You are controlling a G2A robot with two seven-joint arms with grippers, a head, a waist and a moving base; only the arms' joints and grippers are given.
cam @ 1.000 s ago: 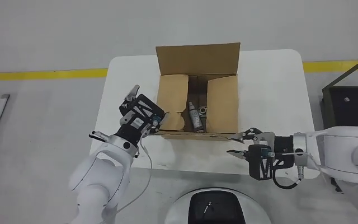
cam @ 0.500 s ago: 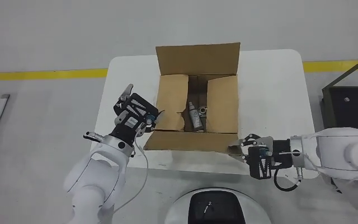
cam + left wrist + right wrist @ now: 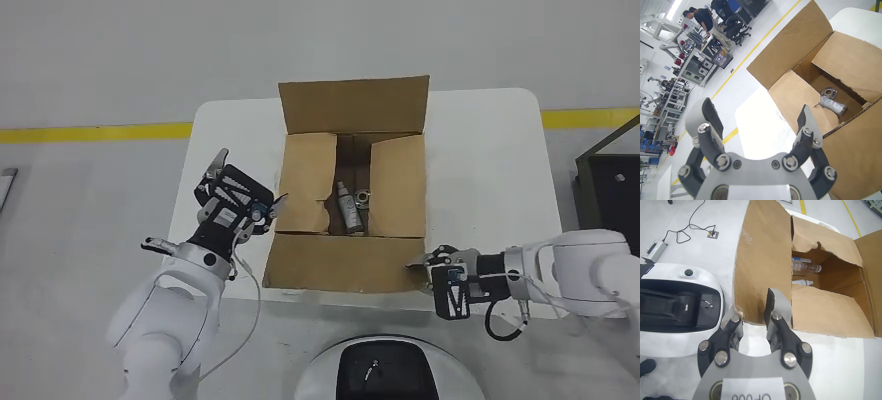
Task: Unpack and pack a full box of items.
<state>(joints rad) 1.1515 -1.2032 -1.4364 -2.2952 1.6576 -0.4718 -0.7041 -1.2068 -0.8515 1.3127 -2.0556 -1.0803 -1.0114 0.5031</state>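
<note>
1. Box [image 3: 352, 150] sits mid-table [image 3: 490, 150]. Back flap [image 3: 355, 105] stands up at 12 o'clock. Two side flaps [image 3: 400, 185] are folded inward, with a gap between them.
2. Near flap [image 3: 340, 262] is folded outward at 6 o'clock, lying low toward the table's near edge.
3. Right tool [image 3: 425, 263] is at the box's 5 o'clock, fingers narrow and part-open around the near flap's corner. In the right wrist view one pad [image 3: 770, 302] lies on top of the cardboard and the other finger is under it.
4. Left tool [image 3: 247, 183] is at the box's 9 o'clock, just beside the side wall. Its fingers are spread wide and hold nothing.
5. Inside, seen through the gap: a white bottle [image 3: 832, 107] on its side, a metal flange [image 3: 829, 92] just beside it, and a clear plastic bottle [image 3: 806, 267] lying down.
</note>
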